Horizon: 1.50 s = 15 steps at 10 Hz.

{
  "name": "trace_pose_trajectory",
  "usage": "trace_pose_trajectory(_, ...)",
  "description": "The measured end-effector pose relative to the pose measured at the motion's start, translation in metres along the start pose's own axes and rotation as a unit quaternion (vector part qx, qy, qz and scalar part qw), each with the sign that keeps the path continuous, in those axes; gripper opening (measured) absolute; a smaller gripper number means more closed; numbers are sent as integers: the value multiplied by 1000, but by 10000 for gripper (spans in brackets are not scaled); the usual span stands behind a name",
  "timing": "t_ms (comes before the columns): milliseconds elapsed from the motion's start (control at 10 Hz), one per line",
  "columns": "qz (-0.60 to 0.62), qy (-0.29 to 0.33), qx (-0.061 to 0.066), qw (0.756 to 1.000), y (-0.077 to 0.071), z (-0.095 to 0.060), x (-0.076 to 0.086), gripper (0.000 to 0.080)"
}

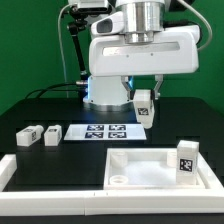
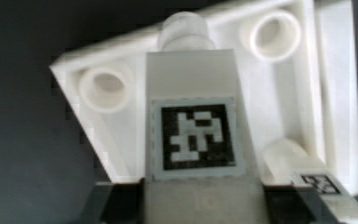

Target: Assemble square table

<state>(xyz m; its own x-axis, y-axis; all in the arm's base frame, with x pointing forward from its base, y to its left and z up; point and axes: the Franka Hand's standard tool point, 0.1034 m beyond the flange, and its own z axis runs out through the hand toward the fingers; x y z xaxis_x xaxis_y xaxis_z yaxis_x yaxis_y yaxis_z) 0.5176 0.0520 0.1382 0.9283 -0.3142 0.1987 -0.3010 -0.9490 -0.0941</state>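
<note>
The pincer (image 1: 143, 104) is clamped on a tagged leg (image 2: 195, 120), held aloft over the square top (image 1: 150, 168) on the tabletop (image 1: 40, 105). The step looks like leg insertion. Next, the leg needs lining up with a corner hole (image 2: 105, 86) and lowering.

Plain white on the square top (image 1: 150, 172) (image 2: 282, 100). White with a blocky black-and-white tag on the held leg (image 1: 143, 106) (image 2: 197, 110) raised beyond that top, likewise on the standing leg (image 1: 185, 160) on it. White with black square markers on the marker board (image 1: 107, 131) beyond the top. Black on the table (image 1: 40, 105) under it.
</note>
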Motion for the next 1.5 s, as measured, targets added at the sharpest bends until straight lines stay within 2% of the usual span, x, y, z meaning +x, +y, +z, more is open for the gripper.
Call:
trace_pose_trajectory(100,3,30,2,1000,0,7,25,292)
trace_pose_trajectory(200,3,91,13,996,-5,9,56,292)
trace_pose_trajectory(300,0,126,20,992,-10,9,69,292)
trace_pose_trajectory(400,-6,141,22,990,-23,4,77,292)
trace_pose_trajectory(500,-9,172,28,985,-25,2,78,292)
trace_pose_trajectory(600,-12,161,21,987,-20,9,71,292)
trace_pose_trajectory(800,-16,161,20,987,-20,10,71,292)
trace_pose_trajectory(900,-16,166,13,986,-17,28,59,292)
trace_pose_trajectory(1000,-31,155,-1,987,-11,41,57,292)
trace_pose_trajectory(1200,-22,156,-11,988,-5,38,74,292)
trace_pose_trajectory(1500,-27,157,-11,987,-5,38,73,292)
